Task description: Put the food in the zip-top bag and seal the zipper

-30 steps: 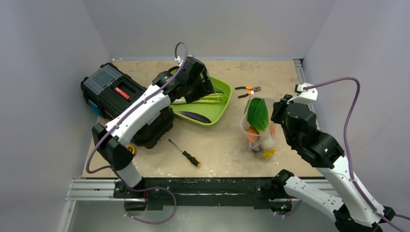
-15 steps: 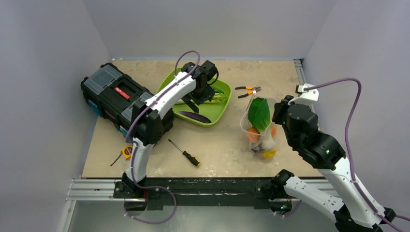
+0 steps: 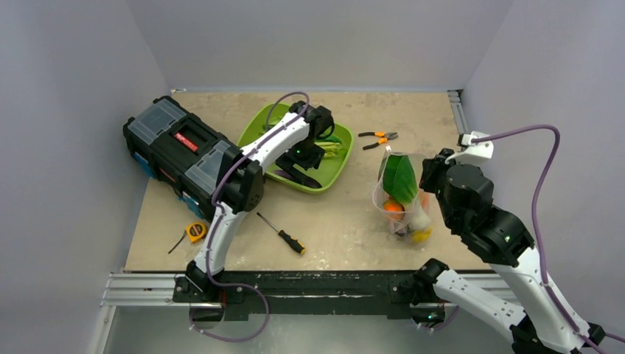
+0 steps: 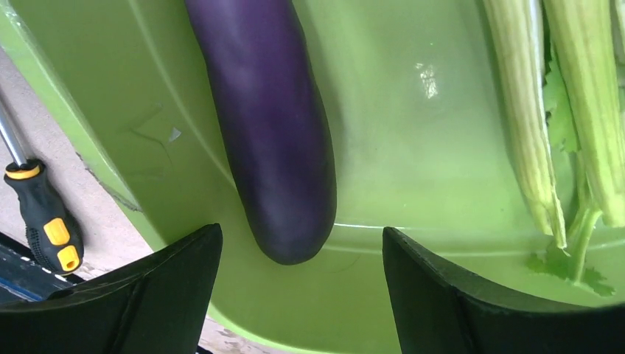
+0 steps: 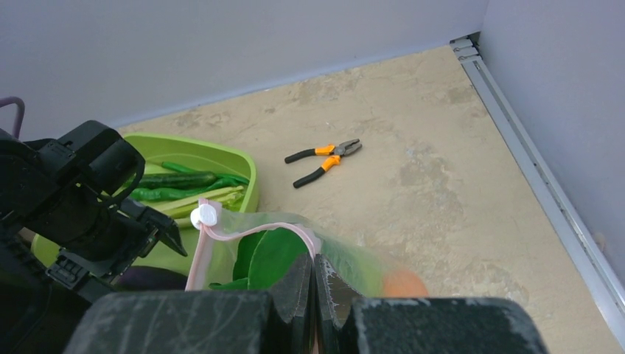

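The left gripper (image 4: 301,234) is hanging low over the lime-green tray (image 3: 336,167), which is sitting toward 12 o'clock from the table's middle. Its jaws are standing wide apart and gripping nothing. The rounded end of the purple eggplant (image 4: 273,133) is lying between the fingertips, with a gap on each side. Pale green stalks (image 4: 525,110) are lying in the tray at 3 o'clock from the eggplant in the left wrist view.

The right gripper (image 5: 315,270) is pinching the top edge of the zip-top bag (image 3: 402,198), jaws closed on the plastic, holding it upright at 3 to 4 o'clock from the table's middle. The pinkish zipper (image 5: 250,227) is gaping open. Inside, a bok choy leaf (image 3: 399,177), an orange (image 3: 393,207) and a lemon (image 3: 421,234) are showing.

A screwdriver (image 3: 284,234) is lying at 6 o'clock and pliers (image 3: 378,138) at 2 o'clock.
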Robot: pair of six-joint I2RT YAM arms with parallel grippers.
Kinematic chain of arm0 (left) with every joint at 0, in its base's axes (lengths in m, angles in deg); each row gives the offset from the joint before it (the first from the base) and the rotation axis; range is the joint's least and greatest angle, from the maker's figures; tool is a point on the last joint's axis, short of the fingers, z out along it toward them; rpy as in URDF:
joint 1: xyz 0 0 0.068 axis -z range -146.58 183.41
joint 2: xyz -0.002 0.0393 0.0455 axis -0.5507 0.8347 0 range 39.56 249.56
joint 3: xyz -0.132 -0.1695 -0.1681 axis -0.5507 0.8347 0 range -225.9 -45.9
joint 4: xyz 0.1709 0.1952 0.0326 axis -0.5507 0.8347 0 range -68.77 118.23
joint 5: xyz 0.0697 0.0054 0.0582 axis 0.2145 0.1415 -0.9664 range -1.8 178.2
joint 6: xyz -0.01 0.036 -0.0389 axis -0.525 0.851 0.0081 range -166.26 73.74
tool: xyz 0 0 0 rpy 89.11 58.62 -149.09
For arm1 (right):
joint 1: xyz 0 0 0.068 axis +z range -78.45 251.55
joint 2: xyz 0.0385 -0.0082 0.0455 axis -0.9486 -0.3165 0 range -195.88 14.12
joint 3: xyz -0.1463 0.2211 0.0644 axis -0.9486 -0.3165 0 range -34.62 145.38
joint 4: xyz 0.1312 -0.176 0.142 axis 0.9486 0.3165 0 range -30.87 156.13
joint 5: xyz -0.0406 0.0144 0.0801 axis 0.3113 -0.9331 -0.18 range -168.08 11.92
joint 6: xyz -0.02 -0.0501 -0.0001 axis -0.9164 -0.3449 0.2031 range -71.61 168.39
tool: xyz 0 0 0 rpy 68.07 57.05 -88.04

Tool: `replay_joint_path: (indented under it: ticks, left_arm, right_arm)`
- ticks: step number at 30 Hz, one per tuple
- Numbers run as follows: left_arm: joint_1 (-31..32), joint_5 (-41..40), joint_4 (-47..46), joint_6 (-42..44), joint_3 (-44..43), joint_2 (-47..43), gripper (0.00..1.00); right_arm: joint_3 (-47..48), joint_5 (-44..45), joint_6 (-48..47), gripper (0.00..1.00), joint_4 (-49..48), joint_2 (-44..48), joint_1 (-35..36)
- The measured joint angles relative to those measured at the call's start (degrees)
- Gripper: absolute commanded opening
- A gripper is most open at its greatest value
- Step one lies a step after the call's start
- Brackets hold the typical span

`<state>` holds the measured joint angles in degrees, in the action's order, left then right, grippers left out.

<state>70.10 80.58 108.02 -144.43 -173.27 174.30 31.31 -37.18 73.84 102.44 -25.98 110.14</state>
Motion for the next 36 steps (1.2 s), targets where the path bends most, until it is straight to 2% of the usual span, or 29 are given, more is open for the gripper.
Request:
replay_joint_path:
  ticks: [4, 12, 14, 18, 21, 27, 36]
  left_arm:
    - [-0.72, 0.5, 0.42, -1.75, 0.2, 0.39, 0.75]
    - [-3.26, 1.88, 1.31, -3.21, 0.2, 3.82, 0.57]
    - [-3.52, 2.27, 1.31, -3.21, 0.22, 5.03, 0.48]
    - [-3.56, 2.69, 1.4, -2.58, 0.11, 5.49, 0.21]
    - [-3.56, 2.97, 1.4, -1.2, 0.13, 5.27, 0.1]
    - [-3.5, 3.85, 0.02, 4.7, 2.14, -0.7, 0.02]
    - [-0.28, 4.48, -7.23, 21.11, 6.8, -21.22, 0.0]
  right_arm:
    - [-0.11, -0.13, -0.07, 0.0, 0.02, -0.07, 0.0]
    - [-0.46, -0.17, -0.17, 0.0, -0.02, -0.83, 0.0]
    - [-0.46, -0.17, -0.2, 0.0, -0.02, -1.14, 0.0]
    - [-0.46, -0.17, -0.22, 0.0, -0.04, -1.16, 0.0]
    - [-0.46, -0.15, -0.2, 0.0, -0.04, -1.14, 0.0]
    - [-0.46, -0.17, -0.17, 0.0, -0.04, -1.16, 0.0]
    - [-0.83, -0.17, -0.17, 0.0, -0.48, -0.85, 0.0]
